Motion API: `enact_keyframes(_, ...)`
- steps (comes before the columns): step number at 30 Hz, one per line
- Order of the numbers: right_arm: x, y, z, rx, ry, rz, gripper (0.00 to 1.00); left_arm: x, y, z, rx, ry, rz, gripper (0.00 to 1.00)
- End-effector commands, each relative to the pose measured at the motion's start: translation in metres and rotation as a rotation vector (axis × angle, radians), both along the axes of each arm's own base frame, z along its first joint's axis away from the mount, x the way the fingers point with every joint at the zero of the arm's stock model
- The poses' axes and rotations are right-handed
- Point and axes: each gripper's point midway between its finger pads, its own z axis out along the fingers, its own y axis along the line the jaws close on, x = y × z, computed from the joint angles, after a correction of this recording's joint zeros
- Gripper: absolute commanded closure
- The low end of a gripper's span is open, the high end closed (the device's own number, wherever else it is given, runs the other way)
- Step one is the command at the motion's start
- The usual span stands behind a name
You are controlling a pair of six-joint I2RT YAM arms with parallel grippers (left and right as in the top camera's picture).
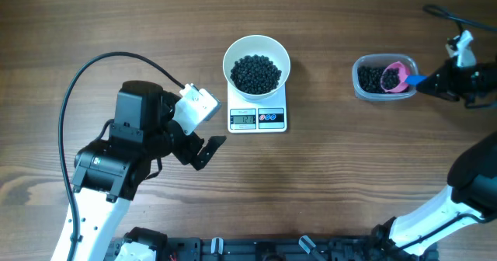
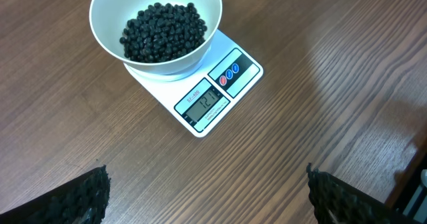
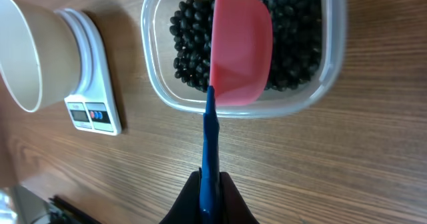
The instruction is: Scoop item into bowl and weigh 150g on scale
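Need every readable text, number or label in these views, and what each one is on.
"121": on the LCD display of the scale, left wrist view.
Small print beside the display: too small to read.
Marks on the three buttons: too small to read.
Bowl, tub, scoop: no text visible.

"121" – on the scale (image 2: pixel 215 89)

Brown wood-grain tabletop (image 1: pixel 342 183). Standing directly on it: white scale (image 1: pixel 258 118) near centre, display toward the arms' side. Clear plastic tub (image 1: pixel 359 88) sits well apart, to its right.
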Motion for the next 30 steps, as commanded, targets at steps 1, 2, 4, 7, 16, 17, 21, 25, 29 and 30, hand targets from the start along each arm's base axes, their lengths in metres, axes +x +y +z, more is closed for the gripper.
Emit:
enact_keyframes(1, -0.003, 0.002, 0.008, 0.121, -0.073, 0.008, 0.96, 0.002, 0.000, 0.007, -0.014, -0.014, 0.006, 0.00)
enact_keyframes(2, -0.007, -0.003, 0.009, 0.133, -0.070, -0.009, 0.96, 0.002, 0.000, 0.007, -0.014, -0.014, 0.006, 0.00)
enact_keyframes(4, -0.011, -0.007, 0.010, 0.143, -0.063, -0.027, 0.96, 0.002, 0.000, 0.007, -0.014, -0.014, 0.006, 0.00)
enact_keyframes(7, -0.010, -0.003, 0.019, 0.199, -0.101, -0.031, 0.95, 0.002, 0.000, 0.007, -0.014, -0.014, 0.006, 0.00)
enact_keyframes(16, 0.000, 0.024, 0.057, 0.418, -0.205, -0.066, 0.95, 0.002, 0.000, 0.007, -0.014, -0.014, 0.006, 0.00)
enact_keyframes(17, 0.002, 0.029, 0.063, 0.439, -0.217, -0.065, 0.95, 0.002, 0.000, 0.007, -0.014, -0.014, 0.006, 0.00)
enact_keyframes(21, 0.008, 0.065, 0.079, 0.491, -0.216, -0.012, 0.95, 0.002, 0.000, 0.007, -0.014, -0.014, 0.006, 0.00)
enact_keyframes(25, 0.018, 0.121, 0.086, 0.501, -0.163, 0.078, 0.96, 0.002, 0.000, 0.007, -0.014, -0.014, 0.006, 0.00)
enact_keyframes(29, 0.034, 0.174, 0.101, 0.596, -0.141, 0.120, 0.95, 0.002, 0.000, 0.007, -0.014, -0.014, 0.006, 0.00)
enact_keyframes(30, 0.038, 0.187, 0.105, 0.627, -0.130, 0.124, 0.95, 0.002, 0.000, 0.007, -0.014, -0.014, 0.006, 0.00)
